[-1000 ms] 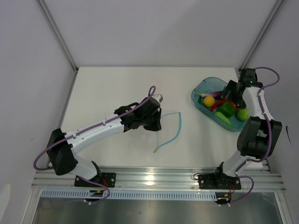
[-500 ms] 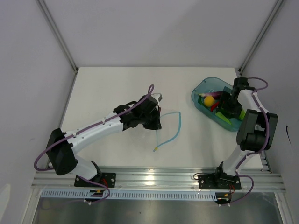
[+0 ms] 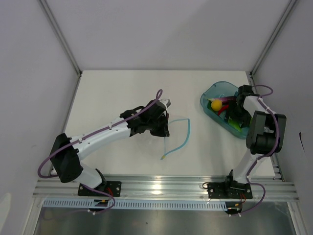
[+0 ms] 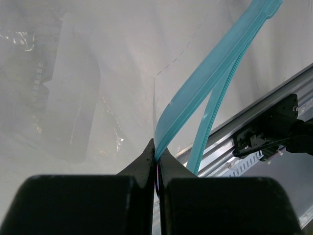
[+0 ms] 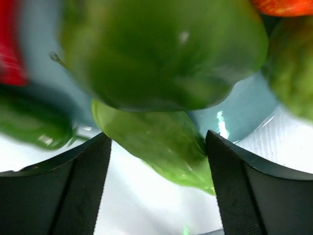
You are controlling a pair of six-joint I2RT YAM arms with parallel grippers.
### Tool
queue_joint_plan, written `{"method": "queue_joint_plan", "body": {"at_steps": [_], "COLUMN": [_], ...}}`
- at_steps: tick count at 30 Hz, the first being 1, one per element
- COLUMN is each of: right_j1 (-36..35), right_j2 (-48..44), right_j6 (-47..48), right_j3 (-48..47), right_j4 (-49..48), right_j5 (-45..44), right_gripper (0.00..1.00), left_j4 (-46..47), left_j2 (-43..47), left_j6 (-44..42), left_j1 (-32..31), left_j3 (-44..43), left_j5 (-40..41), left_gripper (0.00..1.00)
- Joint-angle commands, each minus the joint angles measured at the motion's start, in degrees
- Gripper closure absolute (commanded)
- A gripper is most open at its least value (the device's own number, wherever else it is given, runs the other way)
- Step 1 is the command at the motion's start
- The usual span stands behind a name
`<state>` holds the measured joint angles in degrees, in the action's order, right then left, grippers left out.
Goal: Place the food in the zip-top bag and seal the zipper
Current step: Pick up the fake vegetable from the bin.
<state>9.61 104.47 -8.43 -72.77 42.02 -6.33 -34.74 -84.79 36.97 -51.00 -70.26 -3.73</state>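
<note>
LEFT pincer (image 4: pixel 156 156) clamped on zipper (image 4: pixel 215 63), bag (image 3: pixel 176 134) at middle of counter (image 3: pixel 112 93) | RIGHT pincer (image 5: pixel 156 142) apart, straddling light-green pod (image 5: pixel 146 129) in far-right tray (image 3: pixel 209 96) | RISK: smooth pod may squirt from pads; thin zipper may slip, collapsing the mouth.

Blurred green pepper (image 5: pixel 161 54), cropped by the right wrist view's top edge, outline unclear.
</note>
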Motion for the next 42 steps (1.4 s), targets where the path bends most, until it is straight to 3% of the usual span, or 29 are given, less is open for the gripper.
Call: {"method": "queue_joint_plan", "body": {"at_steps": [1, 4, 7, 13, 18, 24, 28, 33, 36, 42], "right_j1": [-0.3, -0.6, -0.9, -3.5, -3.7, -6.3, -13.1, -20.0, -23.7, -31.5], "right_j2": [2.1, 2.5, 1.9, -5.7, -10.1, -20.1, -28.0, -36.3, -38.5, -43.6], "right_j6": [0.2, 0.9, 1.2, 0.3, -0.5, -4.1, -8.0, -17.7, -21.8, -27.3], "right_j3": [0.4, 0.4, -0.2, -1.1, -5.3, -8.1, -5.5, 5.0, 8.4, 17.5], "right_j4": [-0.6, -1.3, -1.6, -3.8, -1.7, 1.0, 0.9, -2.5, -1.9, -6.5], "right_j5": [-3.2, -1.1, -0.2, 1.1, 1.5, 6.6, 15.2, 37.3, 43.7, 44.6], "right_gripper": [0.23, 0.33, 0.51, 0.58, 0.85, 0.87, 0.86, 0.83, 0.83, 0.83], "left_j4": [1.5, 0.6, 0.5, -0.3, -0.4, -1.4, -1.4, -1.8, -2.2, -1.7], "left_j2": [-0.5, -1.3, -1.3, -2.0, -2.2, -3.0, -4.5, -6.3, -7.6, -8.8], "left_j6": [-1.0, -1.0, -1.0, -1.4, -0.9, -1.2, -1.6, -1.8, -1.8, -1.8], "left_j1": [0.5, 0.6, 0.6, 0.6, 0.6, 0.6, 0.6, 0.6, 0.6, 0.6], "left_j3": [-0.8, -1.7, -2.4, -4.2, -4.5, -6.3, -8.3, -10.3, -12.0, -13.2], "left_j5": [-1.6, -2.5, -2.8, -2.8, -3.7, -3.7, -3.5, -3.8, -3.7, -4.4], "left_gripper": [0.99, 0.99, 0.99, 0.99, 0.99, 0.99, 0.99, 0.99, 0.99, 0.99]}}
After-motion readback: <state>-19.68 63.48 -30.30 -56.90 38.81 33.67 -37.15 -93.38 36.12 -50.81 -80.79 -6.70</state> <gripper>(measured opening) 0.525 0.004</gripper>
